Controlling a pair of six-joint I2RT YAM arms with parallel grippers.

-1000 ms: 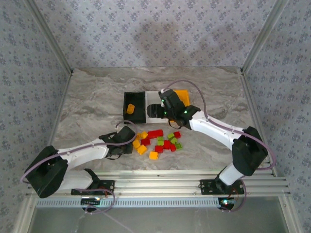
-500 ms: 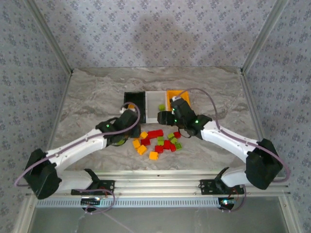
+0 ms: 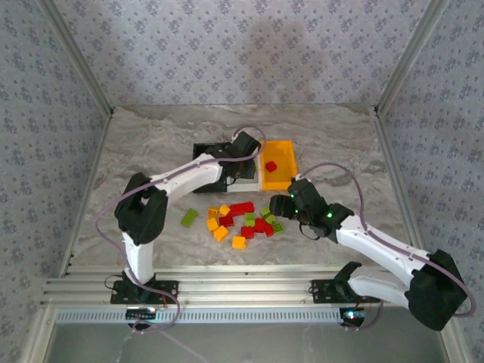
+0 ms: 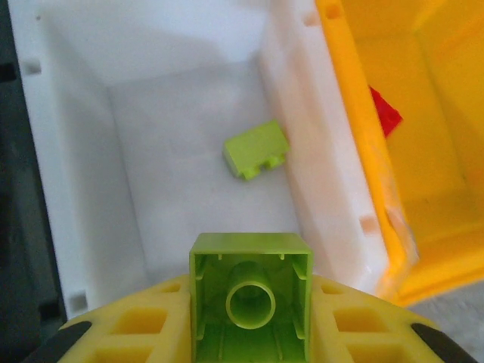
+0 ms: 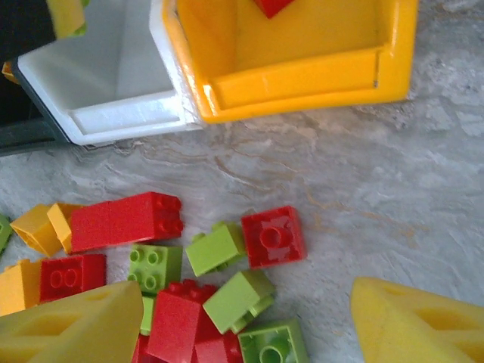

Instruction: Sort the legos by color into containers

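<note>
Colour matching has your left gripper (image 4: pixel 249 333) clamping a lime brick (image 4: pixel 249 291) over the white bin (image 4: pixel 170 181), right gripper (image 5: pixel 246 333) open above legos (image 5: pixel 162 219).

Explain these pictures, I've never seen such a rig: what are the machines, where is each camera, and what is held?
Those are two robot arms bolted at the near edge of the table, each ending in a two-finger gripper. The wide picture comes from a fixed camera above and behind them; each close-up from a camera on one wrist. On the table lie a pile of bricks in red, lime and orange-yellow, and three bins: a black bin, a white bin, an orange-yellow bin. The left gripper is shut on a lime brick above the white bin, where a second lime brick lies. The right gripper hangs open over the pile.
</note>
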